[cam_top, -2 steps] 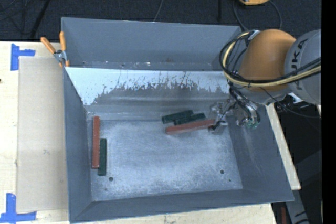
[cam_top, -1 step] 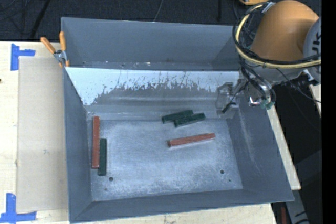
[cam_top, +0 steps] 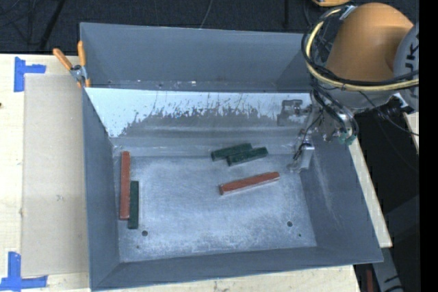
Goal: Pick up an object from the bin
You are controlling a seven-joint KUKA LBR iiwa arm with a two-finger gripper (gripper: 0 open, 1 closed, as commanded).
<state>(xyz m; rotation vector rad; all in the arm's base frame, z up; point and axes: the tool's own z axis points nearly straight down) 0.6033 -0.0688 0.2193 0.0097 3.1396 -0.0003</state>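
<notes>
So, pincer [cam_top: 301,155]: low over the floor of the grey bin [cam_top: 205,58], close to its right wall; whether apart or together, I cannot tell
Red-brown bar [cam_top: 250,183]: nearest the pincer; flat on the floor, just to its view-left and a little lower in the view; not touching it
Two dark green bars [cam_top: 239,154]: touching side by side; level with the pincer, farther view-left
Red bar [cam_top: 124,184] and dark green bar [cam_top: 133,204]: side by side; well apart from the pincer, by the left wall

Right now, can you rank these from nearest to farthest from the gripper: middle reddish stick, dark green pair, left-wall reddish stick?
1. middle reddish stick, lower left of the gripper, and dark green pair, to its left: too close to call.
2. left-wall reddish stick: farthest.
</notes>
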